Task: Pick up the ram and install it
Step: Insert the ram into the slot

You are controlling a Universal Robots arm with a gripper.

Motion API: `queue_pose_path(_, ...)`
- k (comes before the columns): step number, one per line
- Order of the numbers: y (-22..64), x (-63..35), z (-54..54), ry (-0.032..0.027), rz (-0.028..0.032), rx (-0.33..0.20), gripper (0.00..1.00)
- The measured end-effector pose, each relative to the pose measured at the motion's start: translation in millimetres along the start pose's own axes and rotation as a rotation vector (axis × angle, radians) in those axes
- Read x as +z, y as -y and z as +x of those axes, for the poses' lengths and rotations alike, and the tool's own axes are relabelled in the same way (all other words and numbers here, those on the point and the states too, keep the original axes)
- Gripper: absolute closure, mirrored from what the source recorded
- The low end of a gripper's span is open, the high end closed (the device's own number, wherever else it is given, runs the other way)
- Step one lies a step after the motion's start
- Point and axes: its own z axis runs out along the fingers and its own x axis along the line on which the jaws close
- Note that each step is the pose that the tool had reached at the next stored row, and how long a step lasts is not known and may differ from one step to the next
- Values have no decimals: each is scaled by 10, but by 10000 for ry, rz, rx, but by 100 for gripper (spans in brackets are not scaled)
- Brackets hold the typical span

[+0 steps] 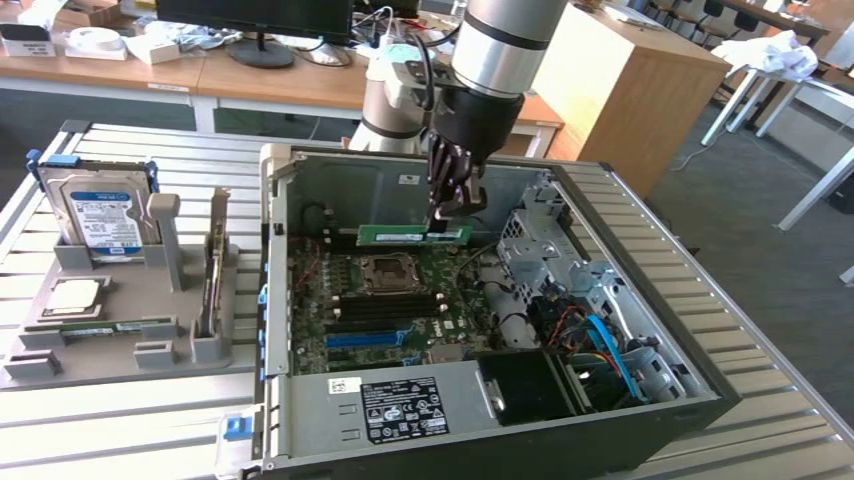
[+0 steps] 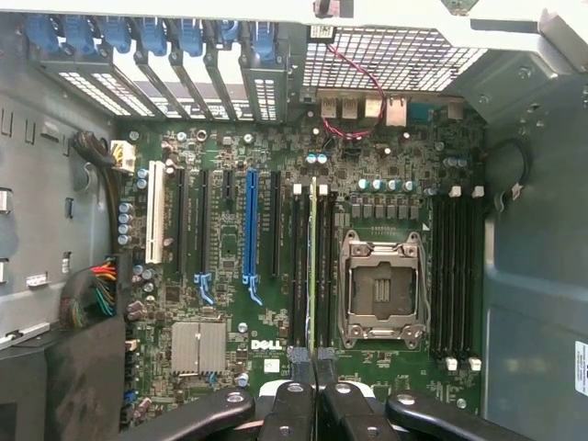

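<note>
Inside the open computer case (image 1: 334, 180), the gripper (image 1: 450, 222) is holding the ram (image 1: 400, 236), with its jaws squeezing nearly shut on the thin board. The picking up is done. In the exterior view, the ram is hanging in the air over the motherboard (image 1: 434, 340), at twelve o'clock from the square metal processor socket (image 1: 390, 268). It is not yet sitting in a long black memory slot (image 2: 299, 266). The ram is looking like a flat, skinny green stick. The case is hard grey metal.
</note>
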Motion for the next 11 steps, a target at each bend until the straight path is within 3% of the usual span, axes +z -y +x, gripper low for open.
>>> queue_pose_path(11,3,79,2,-1,30,-1,89)
